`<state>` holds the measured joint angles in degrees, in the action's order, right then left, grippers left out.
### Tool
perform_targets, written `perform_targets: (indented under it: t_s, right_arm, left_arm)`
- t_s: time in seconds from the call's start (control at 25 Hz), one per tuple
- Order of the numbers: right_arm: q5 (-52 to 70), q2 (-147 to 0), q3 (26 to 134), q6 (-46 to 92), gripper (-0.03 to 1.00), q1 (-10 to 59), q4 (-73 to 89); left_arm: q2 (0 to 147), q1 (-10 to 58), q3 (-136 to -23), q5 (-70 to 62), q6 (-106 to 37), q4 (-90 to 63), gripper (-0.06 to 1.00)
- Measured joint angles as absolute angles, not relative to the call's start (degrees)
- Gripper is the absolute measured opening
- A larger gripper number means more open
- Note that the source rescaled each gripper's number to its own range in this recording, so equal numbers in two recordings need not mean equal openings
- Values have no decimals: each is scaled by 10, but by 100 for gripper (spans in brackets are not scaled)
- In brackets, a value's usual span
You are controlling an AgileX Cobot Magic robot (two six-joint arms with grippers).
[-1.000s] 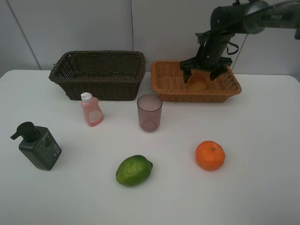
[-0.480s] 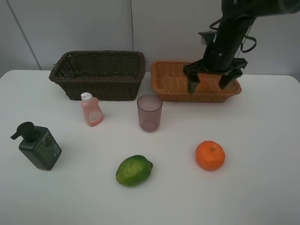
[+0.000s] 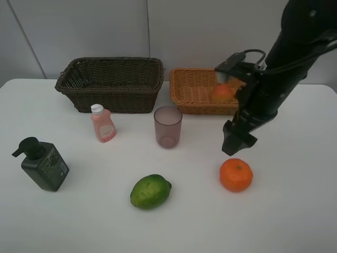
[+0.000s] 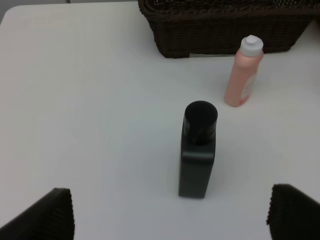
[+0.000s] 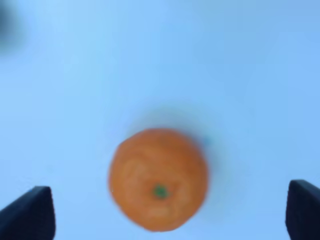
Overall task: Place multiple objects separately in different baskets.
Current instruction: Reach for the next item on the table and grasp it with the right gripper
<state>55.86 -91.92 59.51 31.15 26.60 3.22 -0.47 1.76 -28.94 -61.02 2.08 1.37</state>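
Observation:
The red-yellow peach (image 3: pixel 223 93) lies in the light tan basket (image 3: pixel 196 90). The dark brown basket (image 3: pixel 110 81) stands to its left. My right gripper (image 3: pixel 235 141) hangs open just behind the orange (image 3: pixel 236 174); in the right wrist view the orange (image 5: pixel 159 179) lies between and below the wide-apart fingertips (image 5: pixel 30 212). On the table rest the green fruit (image 3: pixel 150 191), purplish cup (image 3: pixel 168 126), pink bottle (image 3: pixel 103 124) and dark pump bottle (image 3: pixel 43 164). My left gripper (image 4: pixel 172 217) is open, facing the pump bottle (image 4: pixel 198 150), with the pink bottle (image 4: pixel 244 72) and dark basket (image 4: pixel 225 25) beyond.
A white table (image 3: pixel 295 211) carries everything, with a pale wall behind the baskets. The left arm does not show in the exterior view. The right arm (image 3: pixel 284 68) reaches down in front of the tan basket's right end.
My right gripper has left the tan basket, with the peach lying inside, and swung forward toward the orange. The left side looks unchanged.

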Motion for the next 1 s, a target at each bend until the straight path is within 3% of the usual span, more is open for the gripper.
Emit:
perform_targets:
  t_s: [0.2, 0.36, 1.0]
  right_arm:
    - [520, -900, 519, 553, 100, 266, 48]
    - [491, -887, 483, 661, 100, 268, 50]
    - [423, -919, 460, 685, 100, 272, 47]
  left_arm:
    - [-5, 18, -289, -610, 21, 14, 100]
    - [-5, 18, -289, -610, 21, 14, 100]
    - [-5, 18, -289, -610, 21, 14, 100]
